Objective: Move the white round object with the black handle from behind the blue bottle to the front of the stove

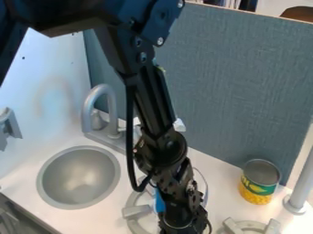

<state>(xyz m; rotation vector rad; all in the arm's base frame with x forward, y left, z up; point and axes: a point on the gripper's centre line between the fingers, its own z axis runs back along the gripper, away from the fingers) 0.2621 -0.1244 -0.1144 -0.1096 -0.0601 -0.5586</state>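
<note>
– White counter (223, 185); where is the blue object (160, 201)?
– Just beside the hand (183, 220), near a burner (136, 211). Visible strip runs up-down in view; pointing end hidden.
– Hand wide or narrow?
– Cannot tell. Count: blue object, 1; can (259, 184), 1; sink (78, 177), 1.

Tin can (260, 182) at right, green-and-yellow label (258, 188), small yellow lettering on its green band, characters too small and blurred to transcribe with confidence, no readable numbers or signs.
</note>
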